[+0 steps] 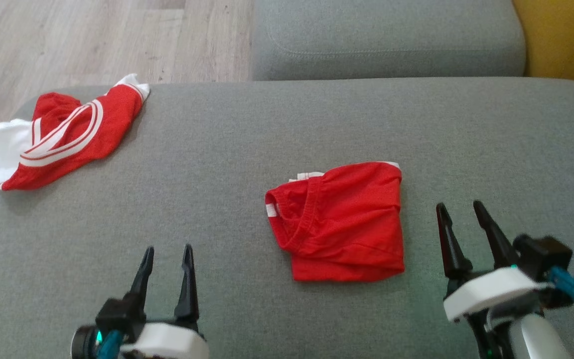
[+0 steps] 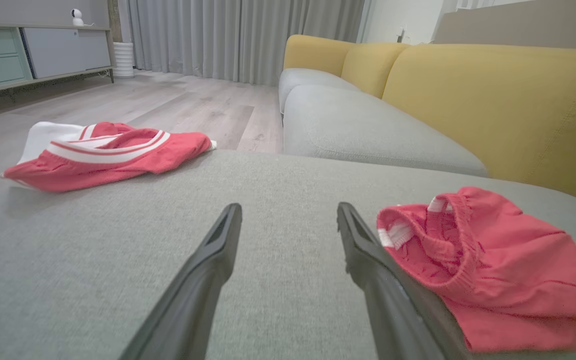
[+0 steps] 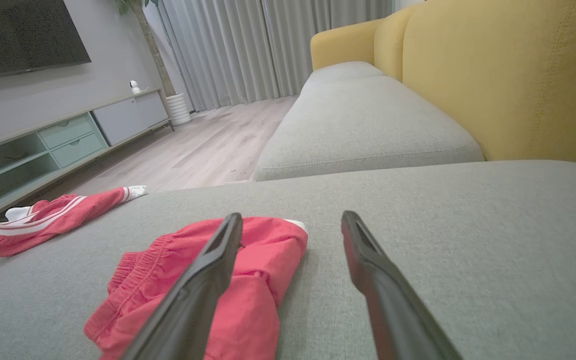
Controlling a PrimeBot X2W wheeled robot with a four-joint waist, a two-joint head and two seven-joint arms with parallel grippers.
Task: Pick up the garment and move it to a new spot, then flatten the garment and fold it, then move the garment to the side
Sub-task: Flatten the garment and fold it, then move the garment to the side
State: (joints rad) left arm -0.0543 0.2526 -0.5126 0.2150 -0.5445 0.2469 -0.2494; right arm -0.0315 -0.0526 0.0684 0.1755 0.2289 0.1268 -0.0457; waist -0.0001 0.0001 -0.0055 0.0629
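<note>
Folded red garment (image 1: 339, 224), seemingly shorts, on woven grey cushion (image 1: 227, 144); both jaws spread apart.

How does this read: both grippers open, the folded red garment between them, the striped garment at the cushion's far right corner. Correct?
Not quite. The head view shows the striped garment at the grey cushion's far left corner, not right. The rest holds: left gripper and right gripper open, the folded red garment between them.
</note>
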